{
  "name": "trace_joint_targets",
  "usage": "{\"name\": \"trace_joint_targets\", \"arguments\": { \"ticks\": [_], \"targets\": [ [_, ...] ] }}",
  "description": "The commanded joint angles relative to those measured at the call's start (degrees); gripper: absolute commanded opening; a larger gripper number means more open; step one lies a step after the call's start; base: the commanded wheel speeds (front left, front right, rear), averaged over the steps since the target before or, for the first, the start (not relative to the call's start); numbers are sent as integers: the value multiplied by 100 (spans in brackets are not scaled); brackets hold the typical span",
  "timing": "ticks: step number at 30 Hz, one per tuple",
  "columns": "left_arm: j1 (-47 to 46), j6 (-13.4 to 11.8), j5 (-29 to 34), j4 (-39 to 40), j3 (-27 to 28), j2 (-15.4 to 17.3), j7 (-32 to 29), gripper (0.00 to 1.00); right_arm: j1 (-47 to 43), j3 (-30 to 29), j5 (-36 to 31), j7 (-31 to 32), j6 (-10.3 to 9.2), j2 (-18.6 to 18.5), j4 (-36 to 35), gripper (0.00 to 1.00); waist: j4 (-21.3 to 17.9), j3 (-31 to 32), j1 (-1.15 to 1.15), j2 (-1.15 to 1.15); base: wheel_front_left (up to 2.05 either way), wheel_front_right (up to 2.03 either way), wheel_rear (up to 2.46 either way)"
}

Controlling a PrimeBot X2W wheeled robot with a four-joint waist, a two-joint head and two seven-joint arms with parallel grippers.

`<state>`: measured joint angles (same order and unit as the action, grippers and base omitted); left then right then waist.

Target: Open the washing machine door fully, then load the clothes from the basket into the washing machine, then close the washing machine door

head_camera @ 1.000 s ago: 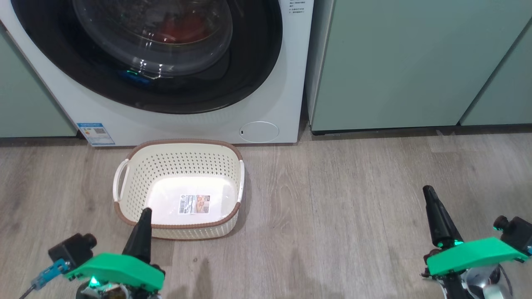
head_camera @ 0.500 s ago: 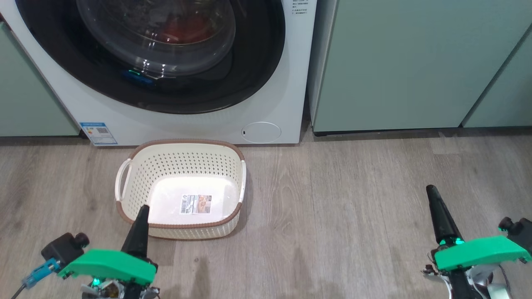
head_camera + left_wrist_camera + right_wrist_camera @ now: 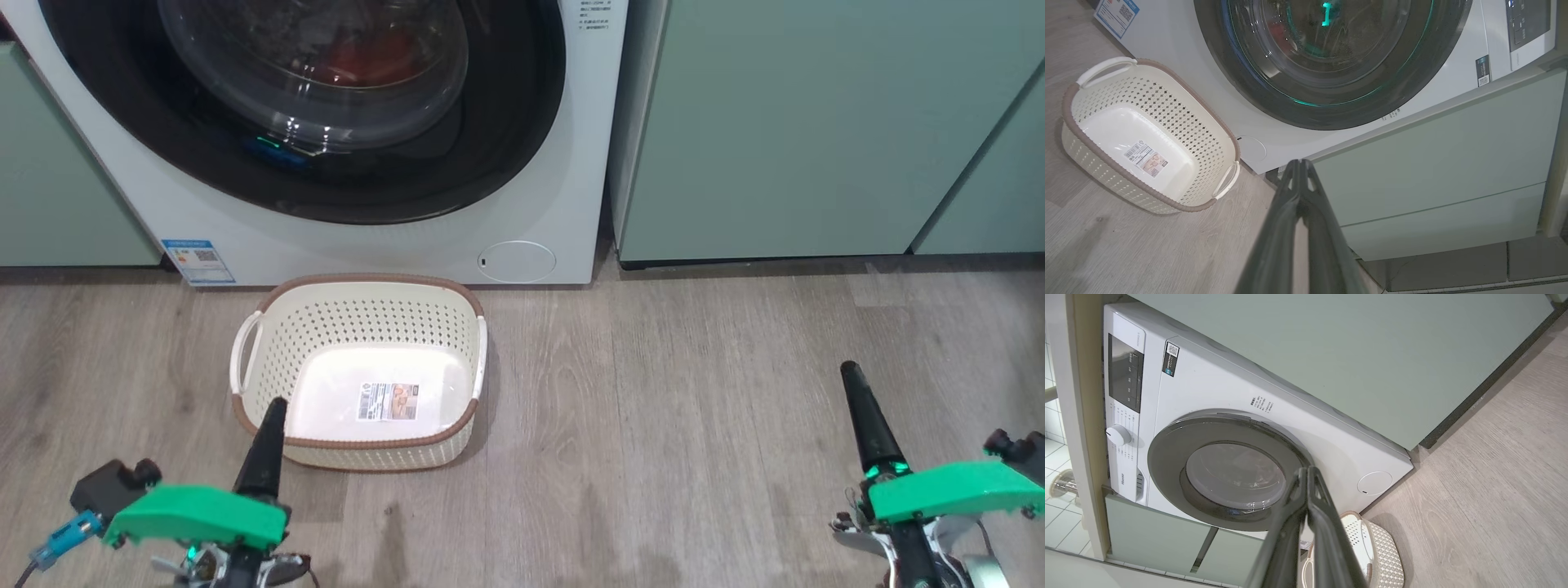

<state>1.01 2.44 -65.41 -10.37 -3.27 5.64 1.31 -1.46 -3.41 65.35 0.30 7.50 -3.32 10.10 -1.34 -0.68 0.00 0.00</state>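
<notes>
The white washing machine (image 3: 531, 204) stands ahead, and its round black-rimmed door (image 3: 498, 147) lies shut against its front. Behind the glass bowl I see red clothes (image 3: 359, 61) in the drum. On the floor in front sits the cream basket (image 3: 359, 314), with just a label sticker on its bottom. My left gripper (image 3: 276, 406) is shut and holds nothing, its tip over the basket's near left corner. My right gripper (image 3: 851, 371) is shut and holds nothing, far right over bare floor. The wrist views show the door (image 3: 1167, 457) flush with the machine, and the basket (image 3: 1167, 118).
Pale green cabinet doors (image 3: 784, 122) flank the machine on both sides. Grey wood-look floor (image 3: 669, 408) stretches wide between the basket and my right gripper. A small round hatch (image 3: 516, 261) sits low on the machine's front.
The head view has shifted slightly, so the machine and basket sit a little further right. Both arms have stayed in about the same place. Both grippers stay shut.
</notes>
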Motion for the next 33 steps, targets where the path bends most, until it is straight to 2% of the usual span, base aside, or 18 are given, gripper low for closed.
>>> {"name": "trace_joint_targets", "arguments": {
  "ticks": [1, 33],
  "targets": [
    [-309, 80, -150, 127, 201, 19, -28, 0, 336, 47, 158, 21, 0, -108, -150, 0, 4, 1, 0, 0, 0, 0, 0],
    [-600, 392, -2128, -231, 631, -95, -467, 0, 637, -60, 2145, 335, -1, -109, 239, 0, 100, 37, 0, 0, 0, 0, 0]
  ]
}}
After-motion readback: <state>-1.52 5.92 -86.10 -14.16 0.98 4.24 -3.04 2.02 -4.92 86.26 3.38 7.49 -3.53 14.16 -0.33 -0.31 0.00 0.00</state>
